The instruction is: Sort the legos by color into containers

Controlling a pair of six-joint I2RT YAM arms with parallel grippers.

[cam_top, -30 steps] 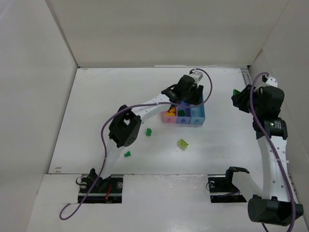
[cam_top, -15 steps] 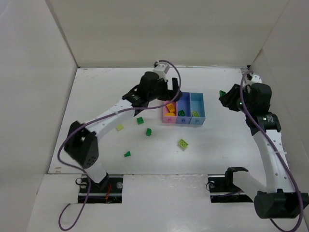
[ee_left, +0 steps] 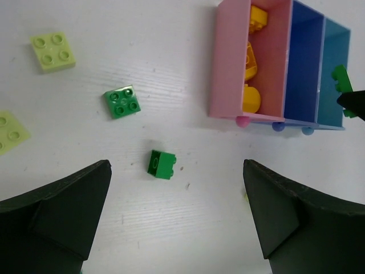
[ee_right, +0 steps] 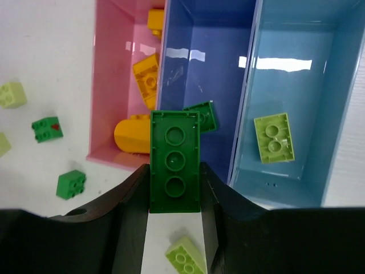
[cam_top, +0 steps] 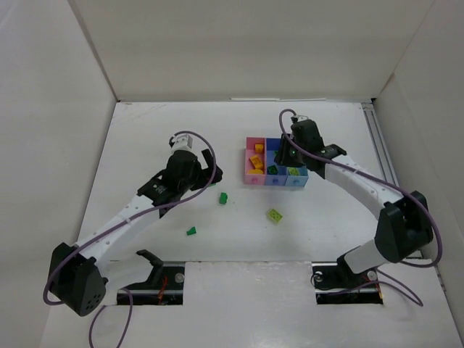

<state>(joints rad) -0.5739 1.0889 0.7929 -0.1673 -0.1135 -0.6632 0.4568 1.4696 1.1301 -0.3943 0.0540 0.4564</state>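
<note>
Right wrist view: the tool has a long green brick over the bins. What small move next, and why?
Probably nudge the right tool slightly toward the middle of the medium blue bin before opening. Its long green brick hangs over the wall shared with the pink bin, while a smaller green brick already lies in the blue one.

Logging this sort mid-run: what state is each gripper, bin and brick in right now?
Left gripper: jaws open, empty.
Right gripper: jaws shut on long green brick.
Pink bin: holds orange-yellow bricks.
Medium blue bin: holds one small green brick.
Light blue bin: holds one lime brick.
Loose bricks: green and lime, lying on the table.
</note>
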